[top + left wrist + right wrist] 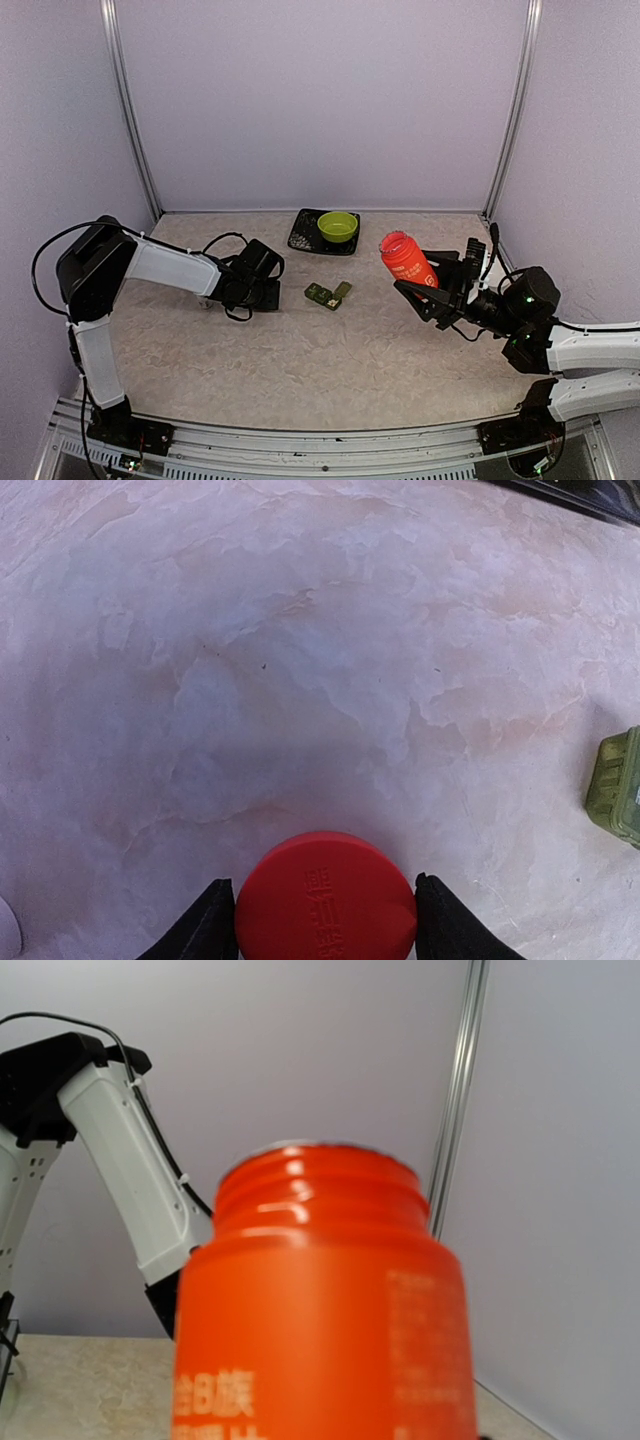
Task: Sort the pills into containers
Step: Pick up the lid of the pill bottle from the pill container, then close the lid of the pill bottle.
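With the containers (328, 294) lying on the counter (300, 370), the left gripper (325, 928) clamped on the red cap (326, 885) to their left and the right gripper (432, 283) clamped on the uncapped orange bottle (407, 258) to their right, keep the bottle mouth raised and bring the cap to it to close the bottle.

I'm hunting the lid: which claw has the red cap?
The left claw, low over the table, grips the red cap; the right claw holds the uncapped orange bottle.
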`<move>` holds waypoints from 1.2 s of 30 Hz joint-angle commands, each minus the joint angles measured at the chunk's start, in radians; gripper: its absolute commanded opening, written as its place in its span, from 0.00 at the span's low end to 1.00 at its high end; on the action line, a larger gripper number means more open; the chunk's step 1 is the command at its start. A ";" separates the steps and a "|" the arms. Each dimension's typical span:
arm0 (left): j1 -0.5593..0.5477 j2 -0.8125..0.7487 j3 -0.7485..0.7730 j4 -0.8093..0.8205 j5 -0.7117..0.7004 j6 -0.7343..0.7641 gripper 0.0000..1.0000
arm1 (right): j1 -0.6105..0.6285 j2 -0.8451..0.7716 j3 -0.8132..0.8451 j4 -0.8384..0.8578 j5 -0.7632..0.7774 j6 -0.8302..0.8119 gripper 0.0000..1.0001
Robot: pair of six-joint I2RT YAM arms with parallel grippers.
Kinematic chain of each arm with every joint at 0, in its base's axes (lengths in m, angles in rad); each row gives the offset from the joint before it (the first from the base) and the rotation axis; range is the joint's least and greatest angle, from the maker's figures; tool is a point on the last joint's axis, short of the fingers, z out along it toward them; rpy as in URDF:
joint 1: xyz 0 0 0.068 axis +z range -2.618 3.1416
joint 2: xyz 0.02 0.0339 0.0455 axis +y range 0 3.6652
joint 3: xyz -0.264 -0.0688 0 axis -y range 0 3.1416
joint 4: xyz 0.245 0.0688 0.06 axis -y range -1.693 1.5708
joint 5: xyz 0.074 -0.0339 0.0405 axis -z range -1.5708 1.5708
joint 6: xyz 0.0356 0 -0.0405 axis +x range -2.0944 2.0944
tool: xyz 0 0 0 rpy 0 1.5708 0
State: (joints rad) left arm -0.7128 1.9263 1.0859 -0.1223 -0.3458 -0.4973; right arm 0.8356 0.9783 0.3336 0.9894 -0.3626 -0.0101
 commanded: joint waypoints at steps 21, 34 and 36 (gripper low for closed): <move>-0.025 -0.227 -0.055 0.050 0.191 -0.019 0.52 | -0.001 -0.003 0.025 -0.101 -0.038 -0.061 0.18; -0.157 -0.410 -0.021 0.156 0.437 -0.110 0.53 | -0.001 0.026 0.016 -0.146 -0.090 -0.114 0.18; -0.177 -0.426 -0.017 0.192 0.484 -0.135 0.53 | 0.002 0.041 0.021 -0.153 -0.092 -0.115 0.18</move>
State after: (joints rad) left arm -0.8570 1.5433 1.0439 -0.0196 0.0235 -0.5812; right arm 0.8356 0.9962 0.3359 0.8486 -0.4297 -0.1131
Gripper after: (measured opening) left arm 0.532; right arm 0.534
